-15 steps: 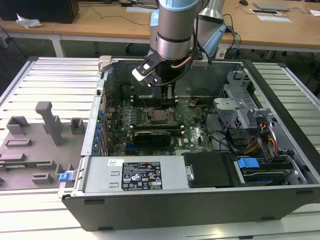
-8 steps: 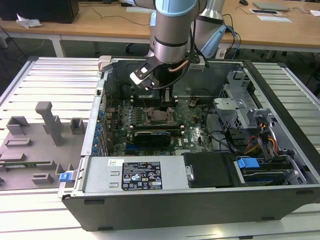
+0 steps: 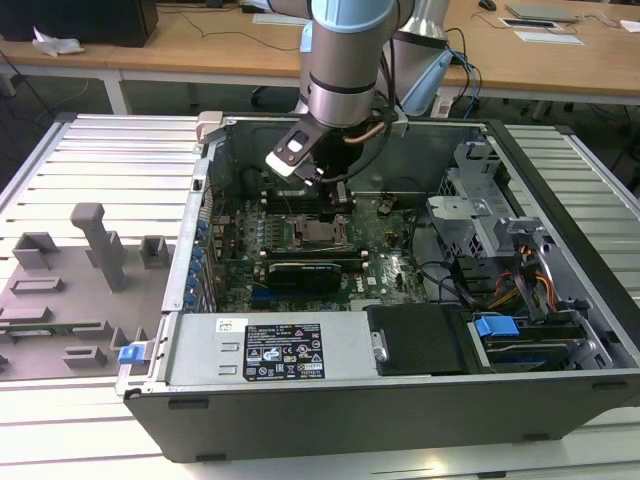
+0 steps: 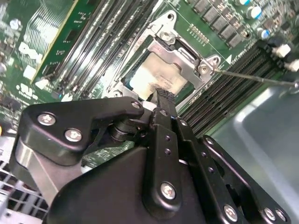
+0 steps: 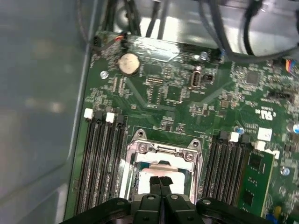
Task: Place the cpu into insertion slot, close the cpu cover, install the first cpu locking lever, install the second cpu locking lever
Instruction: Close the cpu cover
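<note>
The cpu (image 4: 159,74) lies flat in the motherboard socket, its pale metal top showing through the window of the cpu cover (image 4: 189,60). The cover is a grey metal frame that lies down around the chip. My gripper (image 4: 161,95) is shut with nothing between its black fingers, and its tips are right over the chip's edge. In the first wrist view the fingertips (image 5: 160,181) meet above the cpu (image 5: 156,171), inside the cover (image 5: 163,151). A thin locking lever rod (image 4: 254,77) runs out from a socket corner. In the exterior view the gripper (image 3: 337,207) hangs over the socket (image 3: 325,237).
Memory slots (image 5: 100,158) flank the socket on both sides, one holding a green module (image 5: 254,179). The open case's walls (image 3: 205,215) surround the board. Cables and drive bays (image 3: 500,260) fill the exterior view's right. A grey fixture tray (image 3: 70,290) lies at its left.
</note>
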You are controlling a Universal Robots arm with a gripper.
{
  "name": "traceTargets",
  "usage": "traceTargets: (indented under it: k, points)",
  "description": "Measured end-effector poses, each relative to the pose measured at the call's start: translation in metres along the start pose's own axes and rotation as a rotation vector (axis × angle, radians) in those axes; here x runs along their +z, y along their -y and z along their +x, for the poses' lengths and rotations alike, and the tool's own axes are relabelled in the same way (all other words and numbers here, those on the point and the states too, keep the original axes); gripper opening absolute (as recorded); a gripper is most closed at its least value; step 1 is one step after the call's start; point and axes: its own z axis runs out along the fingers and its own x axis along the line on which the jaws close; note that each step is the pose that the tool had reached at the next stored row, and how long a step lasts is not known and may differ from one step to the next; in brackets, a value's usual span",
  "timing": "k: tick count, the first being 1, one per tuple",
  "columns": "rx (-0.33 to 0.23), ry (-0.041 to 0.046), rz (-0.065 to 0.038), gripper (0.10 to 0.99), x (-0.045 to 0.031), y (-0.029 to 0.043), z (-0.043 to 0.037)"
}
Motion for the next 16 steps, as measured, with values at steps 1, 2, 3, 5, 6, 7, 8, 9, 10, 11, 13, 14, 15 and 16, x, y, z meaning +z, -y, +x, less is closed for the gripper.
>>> traceTargets:
  k: [1,2,3,5,6,7,8,9,10,11,13,14,15,16]
  points:
    - [-0.017,0.0000,0.000,0.106,0.0000,0.0000,0.0000]
    - [-0.035,0.0001,0.001,0.106,0.0000,0.0000,0.0000]
    - [-0.053,0.0002,0.001,0.106,0.0000,0.0000,0.0000]
    - [-0.103,0.0002,0.003,0.106,0.0000,0.0000,0.0000]
    - [-0.137,0.0001,0.004,0.106,0.0000,0.0000,0.0000]
    - [-0.174,0.0001,0.005,0.106,0.0000,0.0000,0.0000]
    - [-0.192,0.0001,0.005,0.106,0.0000,0.0000,0.0000]
    - [-0.215,0.0000,0.006,0.106,0.0000,0.0000,0.0000]
    - [-0.233,0.0000,0.006,0.106,0.0000,0.0000,0.0000]
    - [-0.252,0.0000,0.007,0.106,0.0000,0.0000,0.0000]
    - [-0.303,0.0000,0.008,0.106,0.0000,0.0000,0.0000]
    - [-0.324,0.0000,0.009,0.106,0.0000,0.0000,0.0000]
    - [-0.342,0.0000,0.009,0.106,0.0000,0.0000,0.0000]
    - [-0.366,0.0000,0.010,0.106,0.0000,0.0000,0.0000]
